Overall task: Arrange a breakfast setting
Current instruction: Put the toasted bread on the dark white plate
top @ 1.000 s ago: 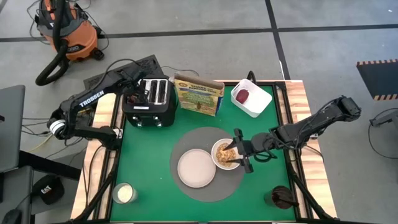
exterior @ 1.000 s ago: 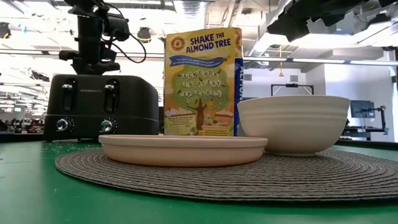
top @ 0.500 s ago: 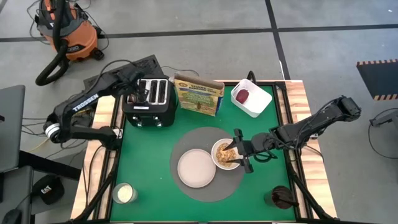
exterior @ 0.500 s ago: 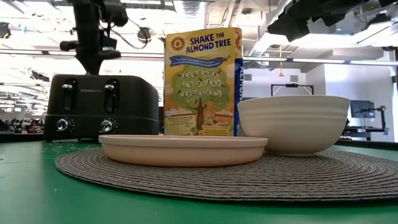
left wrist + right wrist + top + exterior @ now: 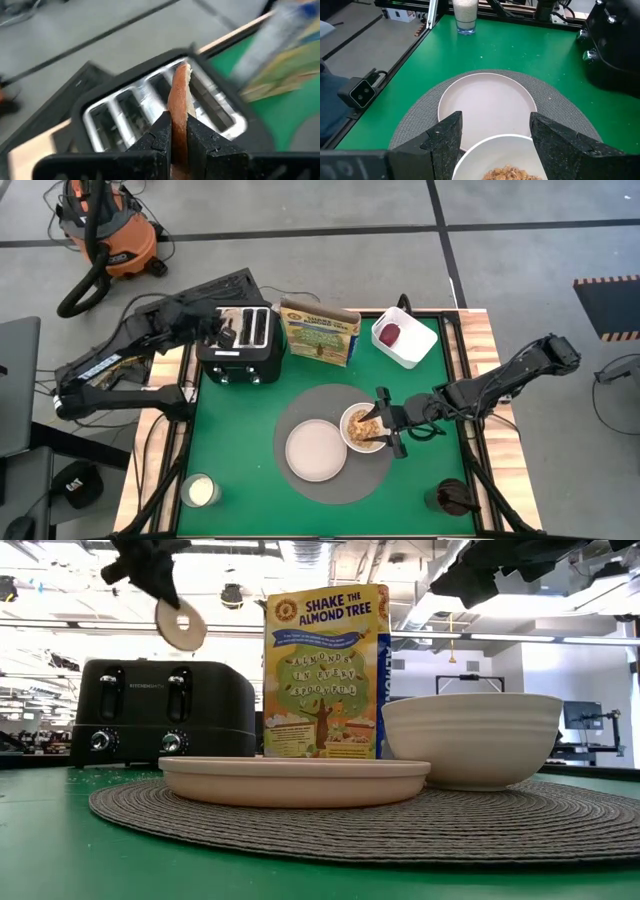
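Note:
My left gripper [image 5: 222, 332] is shut on a round toasted bread piece with a hole [image 5: 181, 628], above the black toaster [image 5: 240, 346]. My right gripper [image 5: 390, 423] is open at the right side of the white bowl [image 5: 361, 427]; its fingers hover above the bowl [image 5: 500, 142] without touching. The bowl holds brown cereal [image 5: 512, 174] and stands next to the pale plate [image 5: 316, 450] on a round grey mat [image 5: 300, 402]. A dark-red fruit [image 5: 390, 333] lies in the white square container. I see no spoon. My left gripper pinches the bread's rim [image 5: 178, 111] between its two fingers, one on each flat face. The fingers come from above, slanting down. The bread is on edge and tilted, hanging below the fingers [image 5: 158, 585], clear of the toaster's slots [image 5: 150, 97].
A cereal box [image 5: 320, 330] stands behind the mat, right of the toaster. The white container [image 5: 405, 340] is at the far right. A glass of milk [image 5: 200, 491] is at the near left corner, a dark cup [image 5: 452, 498] at the near right.
My left gripper has risen from the toaster slot, drawing the bread piece up and clear of the toaster; the arm has swung toward the table's left edge and the gripper has tipped.

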